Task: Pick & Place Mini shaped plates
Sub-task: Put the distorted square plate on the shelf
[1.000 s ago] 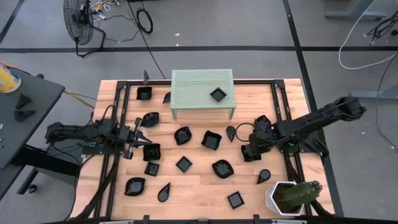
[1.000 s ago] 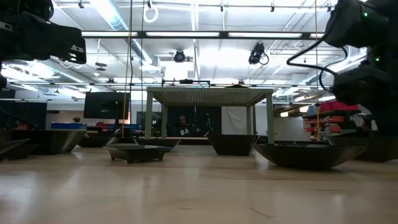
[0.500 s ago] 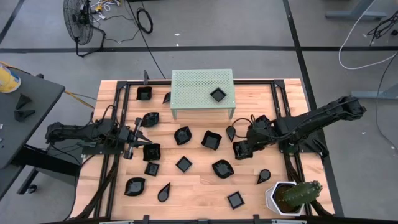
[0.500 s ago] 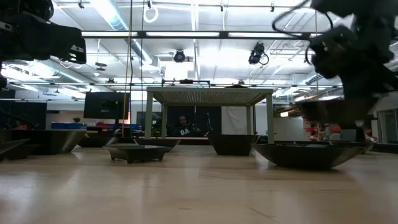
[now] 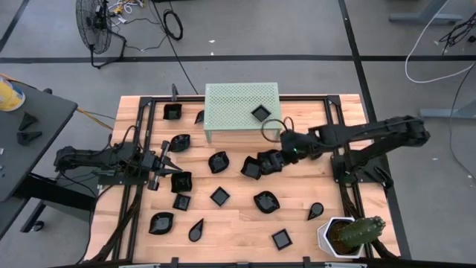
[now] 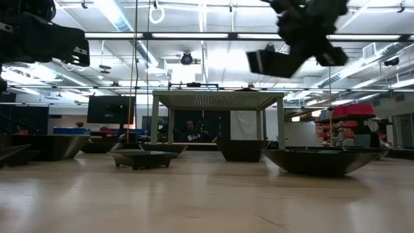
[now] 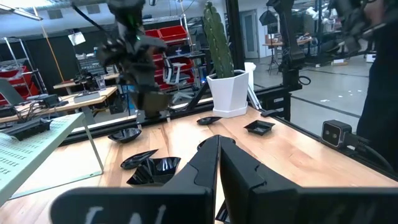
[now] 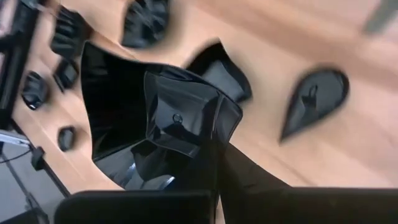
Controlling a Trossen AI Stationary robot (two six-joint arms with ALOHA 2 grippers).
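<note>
I have the right gripper (image 5: 269,161) up off the table just near of the pale green perforated stand (image 5: 242,109), clamped on one small black plate (image 8: 186,115). The right wrist view shows the dark fingers (image 8: 214,158) pinching it at one edge, rim against finger, with the plate's inner face facing the camera. In the low view the carried plate (image 6: 272,63) hangs tilted, well above the tabletop.

My read on handling: light, stiff, glossy. Probably slick under the pads, and an edge pinch could let it swivel. The raised rim is the only real purchase; a grip across a straight side of a square dish should hold better than on a curved or pointed one.

One square plate (image 5: 260,113) already sits on top of the stand. The remaining plates (image 5: 219,196) lie scattered over the wooden table (image 5: 238,223), one directly beneath the carried one.

The left gripper (image 5: 165,170) waits raised at the table's left, fingers together. The cactus pot (image 5: 338,237) stands at the near right corner.
</note>
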